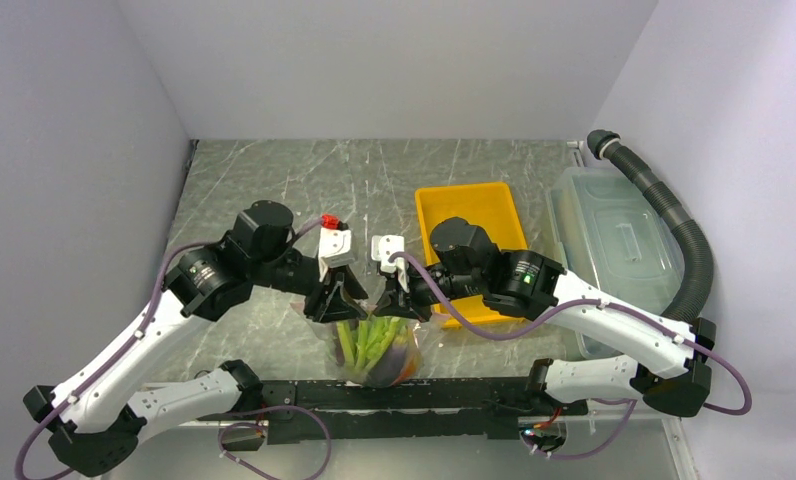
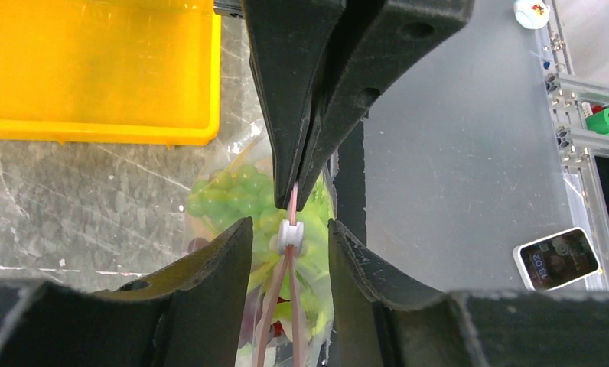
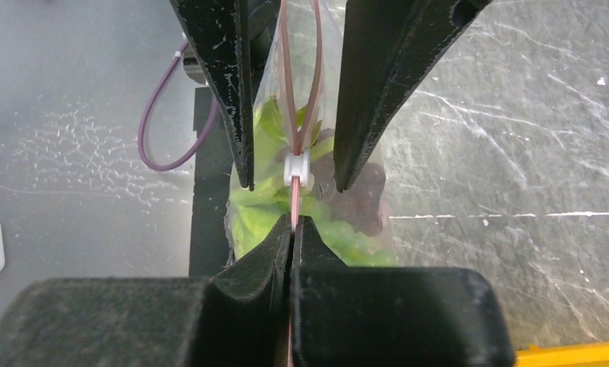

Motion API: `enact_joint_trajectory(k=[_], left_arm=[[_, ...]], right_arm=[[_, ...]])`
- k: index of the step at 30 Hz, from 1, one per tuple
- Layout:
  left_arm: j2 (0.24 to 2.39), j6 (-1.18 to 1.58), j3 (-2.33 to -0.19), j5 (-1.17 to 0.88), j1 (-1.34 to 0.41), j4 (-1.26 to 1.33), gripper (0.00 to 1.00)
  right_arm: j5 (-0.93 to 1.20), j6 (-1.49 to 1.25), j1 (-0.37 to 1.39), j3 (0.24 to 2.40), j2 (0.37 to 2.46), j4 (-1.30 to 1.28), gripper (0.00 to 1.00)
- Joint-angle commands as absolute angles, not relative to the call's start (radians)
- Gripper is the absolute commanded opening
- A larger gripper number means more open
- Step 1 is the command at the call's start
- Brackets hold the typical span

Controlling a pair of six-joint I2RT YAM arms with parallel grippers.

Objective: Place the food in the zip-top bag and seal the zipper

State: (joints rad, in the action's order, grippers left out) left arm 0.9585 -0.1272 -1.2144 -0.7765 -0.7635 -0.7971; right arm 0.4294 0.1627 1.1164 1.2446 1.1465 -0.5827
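Yellow tray (image 1: pixel 469 203) is the landmark. Zip-top bag (image 1: pixel 379 352) sits off the tray's near-left corner, bulging, mouth up. Left gripper (image 2: pixel 290 223), farther left of the tray, has jaws apart astride the white slider (image 3: pixel 296 169). Right gripper (image 3: pixel 292 227), by the same corner, is clamped on the zipper (image 3: pixel 294 203). Food (image 1: pixel 372 340) (green grapes, celery, purple bits) is inside the bag. The zipper is joined on the tray side of the slider and split beyond it.

Site type: robot test cell, laboratory kind.
Enclosure: plain white walls (image 1: pixel 394 70) shut in the surface (image 1: pixel 374 170) at its left, far and right edges.
Equipment: left arm (image 1: pixel 124 360) and right arm (image 1: pixel 614 330) bolted to a black rail (image 1: pixel 404 395) along the near edge; purple cables (image 1: pixel 474 325) exposed.
Services: corrugated black hose (image 1: pixel 674 220) at the far right corner.
Surroundings: aluminium framing (image 2: pixel 584 115) past the rail.
Test items: food (image 1: pixel 379 345) in a zip-top bag (image 2: pixel 232 153).
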Motion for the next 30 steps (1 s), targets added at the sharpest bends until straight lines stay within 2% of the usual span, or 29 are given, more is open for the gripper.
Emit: enact_joint_trajectory(k=[1, 6, 12, 19, 22, 25, 30], left_arm=[[0.921, -0.191, -1.189, -0.828, -0.768, -0.722, 0.45], [0.907, -0.194, -1.18, -0.822, -0.768, -0.709, 0.42], [0.915, -0.198, -1.178, -0.832, -0.767, -0.711, 0.31], [0.915, -0.204, -1.176, -0.822, -0.768, -0.721, 0.25], [0.91, -0.208, -1.174, -0.808, -0.768, -0.732, 0.16], [0.907, -0.21, -1.175, -0.805, -0.768, -0.74, 0.01], [0.896, -0.205, -1.182, -0.791, -0.768, -0.75, 0.0]], right_arm=[[0.449, 0.142, 1.121, 1.277, 1.136, -0.51, 0.0], [0.446, 0.14, 1.121, 1.267, 1.128, -0.506, 0.0], [0.442, 0.138, 1.121, 1.262, 1.123, -0.506, 0.0], [0.441, 0.139, 1.121, 1.276, 1.129, -0.512, 0.0], [0.439, 0.141, 1.121, 1.281, 1.133, -0.516, 0.0], [0.437, 0.141, 1.121, 1.284, 1.132, -0.518, 0.0], [0.433, 0.144, 1.121, 1.287, 1.131, -0.525, 0.0]])
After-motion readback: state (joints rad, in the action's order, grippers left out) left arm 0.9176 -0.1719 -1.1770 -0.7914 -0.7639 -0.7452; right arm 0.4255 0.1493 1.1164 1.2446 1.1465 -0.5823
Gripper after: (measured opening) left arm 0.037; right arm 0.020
